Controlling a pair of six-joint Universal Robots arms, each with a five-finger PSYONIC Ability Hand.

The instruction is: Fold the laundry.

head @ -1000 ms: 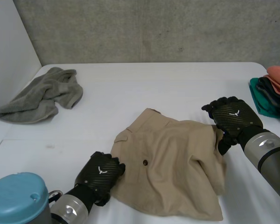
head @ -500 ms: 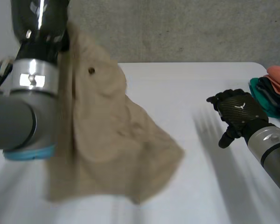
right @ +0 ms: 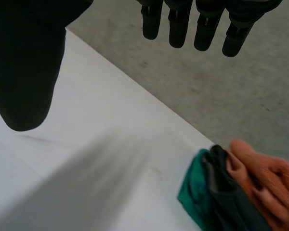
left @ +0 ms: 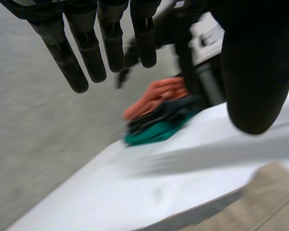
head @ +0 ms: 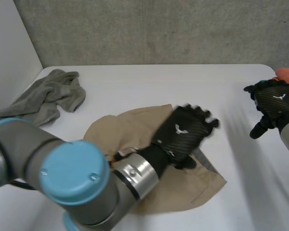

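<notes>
- Where the left arm (head: 72, 178) reaches across the surface (head: 149, 86), the left hand (head: 183, 134) is seen above the tan garment (head: 130, 122), over the part of it nearest the right hand (head: 274, 98).
- The left hand is open: in the left wrist view its fingers (left: 89, 53) are held straight and spread, the thumb is set well apart from them, and nothing is gripped between them.
- Whether the left palm touches the cloth cannot be told; in the left wrist view a strip of the tan garment is seen below the thumb, with bare white surface between it and the fingertips.
- The tan garment is spread loosely on the surface, rumpled, with most of it lying behind the left hand's wrist and under the forearm; one corner sticks out past the hand's thumb side.
- The right hand is held well apart from the garment, with nothing in it; in the right wrist view its fingers (right: 178, 29) are straight and the thumb stands off to one side, so the hand is open.
- A stack of folded clothes (head: 288, 76), orange over dark over teal, lies just beyond the right hand at the surface's edge; in the left wrist view it is seen beyond the left fingertips.
- A crumpled grey cloth (head: 45, 96) lies at the far corner of the surface, well away from both hands, on the side of the left arm.
</notes>
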